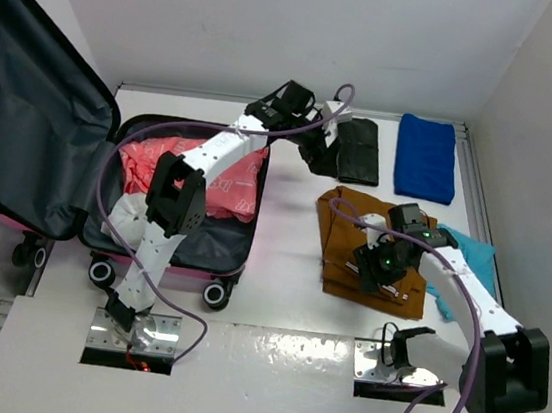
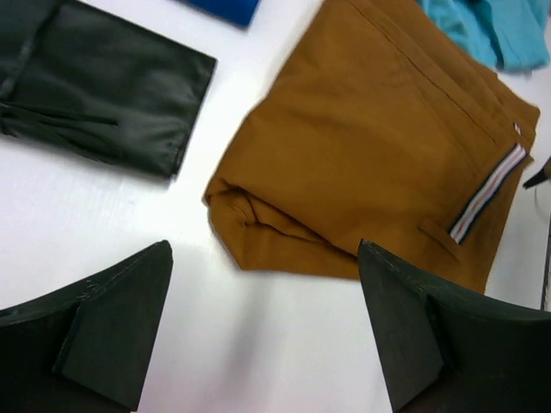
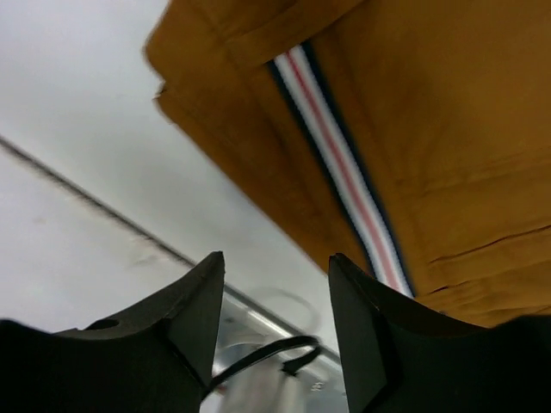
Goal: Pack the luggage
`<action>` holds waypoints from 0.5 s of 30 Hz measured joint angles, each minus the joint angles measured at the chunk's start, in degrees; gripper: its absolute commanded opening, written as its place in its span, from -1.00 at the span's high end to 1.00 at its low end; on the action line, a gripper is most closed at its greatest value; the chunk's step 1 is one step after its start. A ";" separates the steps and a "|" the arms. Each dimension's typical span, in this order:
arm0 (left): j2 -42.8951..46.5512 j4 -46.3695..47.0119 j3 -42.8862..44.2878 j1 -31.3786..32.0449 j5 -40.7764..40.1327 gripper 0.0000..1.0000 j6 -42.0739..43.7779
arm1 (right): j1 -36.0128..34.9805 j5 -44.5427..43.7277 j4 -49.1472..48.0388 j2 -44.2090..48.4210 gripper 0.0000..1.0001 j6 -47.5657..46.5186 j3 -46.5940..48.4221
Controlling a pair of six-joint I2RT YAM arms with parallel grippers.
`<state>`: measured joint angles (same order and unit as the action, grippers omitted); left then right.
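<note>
The luggage [image 1: 169, 276], a pink suitcase, lies open at the left with its dark grey lid [image 1: 36, 107] raised. A coral garment [image 1: 230, 187] and a white one [image 1: 124, 214] lie in it. Folded brown trousers [image 1: 352, 226] [image 2: 370, 146] [image 3: 448, 129] with a striped band lie in the middle. My left gripper [image 1: 315, 154] [image 2: 263, 249] hangs open over bare table between the trousers and a black garment [image 1: 362, 149] [image 2: 95, 86]. My right gripper [image 1: 367, 270] [image 3: 276, 258] hovers at the trousers' near edge, its jaws partly apart with nothing between them.
A folded blue garment [image 1: 426, 156] [image 2: 219, 7] lies at the back right. A teal one [image 1: 472, 253] [image 2: 491, 30] lies right of the trousers. White walls close in the back and right. Metal mounting plates [image 1: 392, 367] sit at the near edge.
</note>
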<state>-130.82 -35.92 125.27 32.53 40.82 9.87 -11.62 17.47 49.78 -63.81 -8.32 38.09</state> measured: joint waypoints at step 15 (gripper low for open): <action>8.13 18.32 -19.04 -9.73 -4.00 -0.86 -18.38 | -12.72 -13.22 -12.00 -13.44 -0.64 9.73 17.07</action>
<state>-122.69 -17.61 106.24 22.81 36.82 -8.51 -24.34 4.25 37.78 -77.25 1.41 55.16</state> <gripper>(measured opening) 0.931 0.819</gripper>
